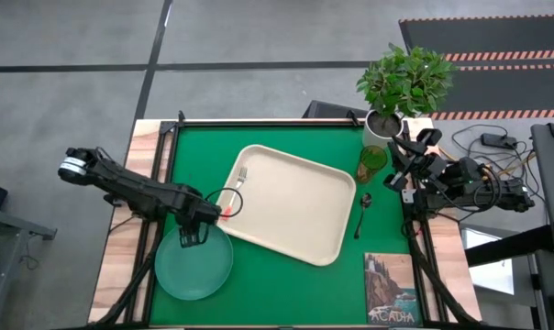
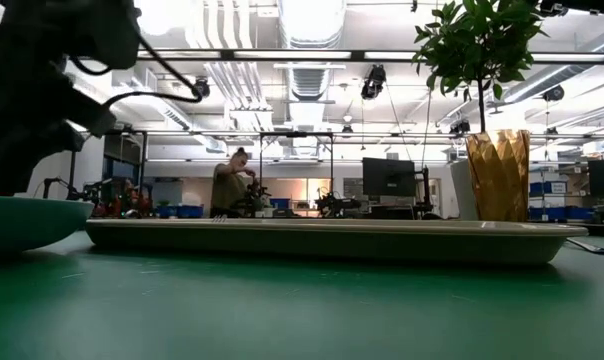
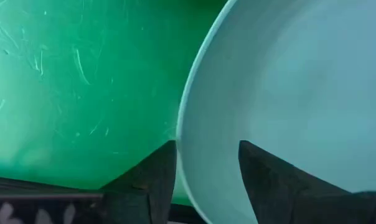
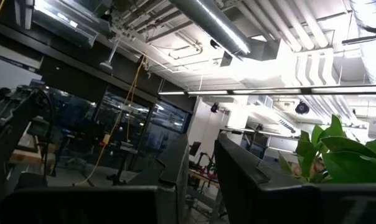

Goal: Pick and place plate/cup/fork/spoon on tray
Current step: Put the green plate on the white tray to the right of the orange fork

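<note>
The teal plate (image 1: pixel 194 263) lies flat on the green mat at the near left, and shows in the low view (image 2: pixel 22 222). My left gripper (image 1: pixel 193 236) is open, pointing down at the plate's far rim (image 3: pixel 183 134). One finger (image 3: pixel 152 180) is outside over the mat and one (image 3: pixel 272 183) is inside over the plate. The fork (image 1: pixel 238 188) lies on the cream tray (image 1: pixel 295 206) at its left end. The cup (image 1: pixel 372 163) stands right of the tray, and the dark spoon (image 1: pixel 362 213) lies on the mat beside it. My right gripper (image 4: pixel 202 177) waits at the table's right edge, pointing up, empty. My left gripper's fingers stand on either side of the plate's far rim (image 3: pixel 180 155), coming from above. I cannot tell whether either finger touches the rim. The plate lies flat on the mat.
A potted plant (image 1: pixel 401 87) stands at the far right corner behind the cup. A picture card (image 1: pixel 392 289) lies at the near right. Bare mat lies near the tray's front edge. A person shows in the room far behind the table (image 2: pixel 232 180).
</note>
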### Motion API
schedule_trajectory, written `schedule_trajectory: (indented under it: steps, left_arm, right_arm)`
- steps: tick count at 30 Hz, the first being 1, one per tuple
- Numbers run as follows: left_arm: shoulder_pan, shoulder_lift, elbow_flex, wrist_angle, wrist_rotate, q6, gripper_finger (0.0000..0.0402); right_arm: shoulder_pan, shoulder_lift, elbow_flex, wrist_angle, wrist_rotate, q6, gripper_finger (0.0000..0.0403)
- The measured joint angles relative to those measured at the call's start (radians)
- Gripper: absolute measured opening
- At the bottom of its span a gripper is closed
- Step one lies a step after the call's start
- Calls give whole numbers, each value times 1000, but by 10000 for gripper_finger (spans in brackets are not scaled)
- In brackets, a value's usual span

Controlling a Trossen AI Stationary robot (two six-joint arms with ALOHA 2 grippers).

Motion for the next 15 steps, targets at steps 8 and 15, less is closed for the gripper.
schedule_trajectory:
  steps: [8, 15]
  left_arm:
    - [1, 0, -55, 47, -51, 16, 161]
    - [1, 0, -86, 115, -51, 12, 141]
  right_arm:
    - [0, 0, 0, 0, 0, 0, 68]
    - [0, 0, 0, 0, 1, 0, 68]
